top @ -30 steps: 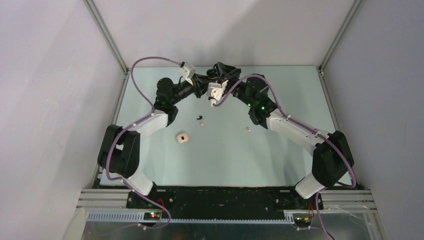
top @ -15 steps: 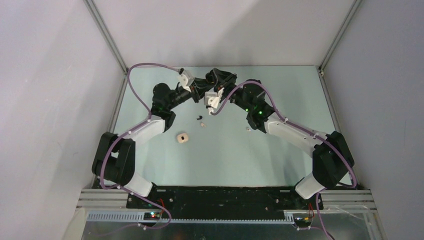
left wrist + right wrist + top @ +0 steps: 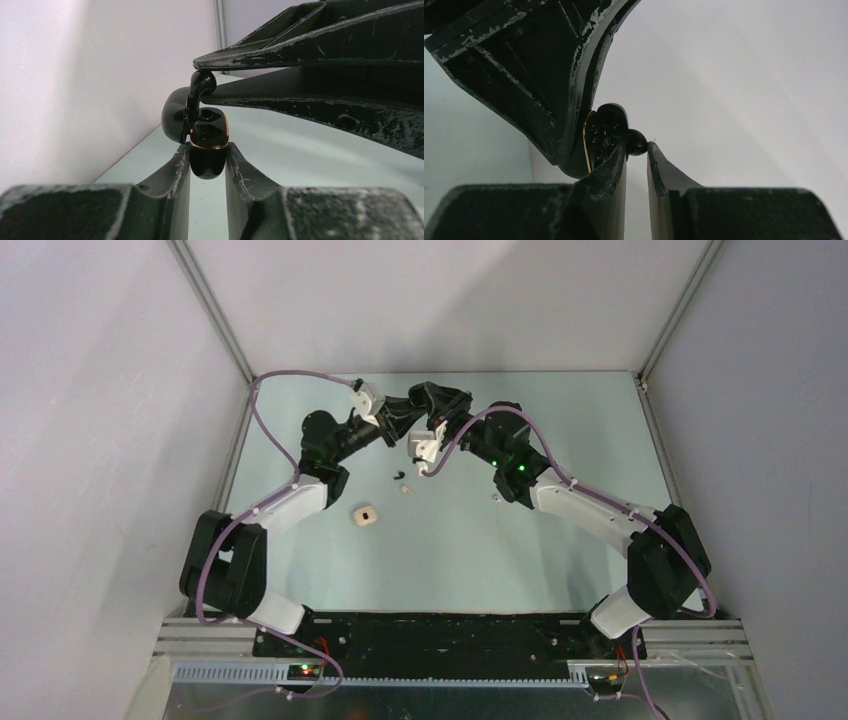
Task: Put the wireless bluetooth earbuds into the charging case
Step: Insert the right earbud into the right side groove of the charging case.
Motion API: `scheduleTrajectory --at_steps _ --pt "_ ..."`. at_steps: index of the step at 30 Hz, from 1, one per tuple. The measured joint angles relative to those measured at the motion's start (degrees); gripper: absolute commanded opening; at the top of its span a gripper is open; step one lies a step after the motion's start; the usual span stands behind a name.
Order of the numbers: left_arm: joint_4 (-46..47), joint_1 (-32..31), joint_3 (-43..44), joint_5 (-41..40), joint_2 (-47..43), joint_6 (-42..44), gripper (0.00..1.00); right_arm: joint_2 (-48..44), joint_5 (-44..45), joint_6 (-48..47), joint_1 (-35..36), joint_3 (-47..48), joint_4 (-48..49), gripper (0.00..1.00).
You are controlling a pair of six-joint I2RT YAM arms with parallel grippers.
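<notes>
Black earbud (image 3: 200, 90), pinched by right end effector (image 3: 636, 148), sits partway into the charging case (image 3: 207, 137) clamped in left end effector (image 3: 207, 155); next, seat it squarely

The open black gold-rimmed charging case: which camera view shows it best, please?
Left wrist: the black gold-rimmed charging case faces it, open, sockets visible. Right wrist shows it obliquely, half hidden; top external cannot resolve it.
</notes>
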Motion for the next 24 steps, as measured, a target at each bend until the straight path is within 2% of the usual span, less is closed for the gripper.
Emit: scheduleTrajectory --at_steps 24 --pt "0.4 -0.1 -0.4 0.3 -1.0 0.0 0.0 -1.2 -3.3 -1.9 0.2 -0.1 -2.0 0.0"
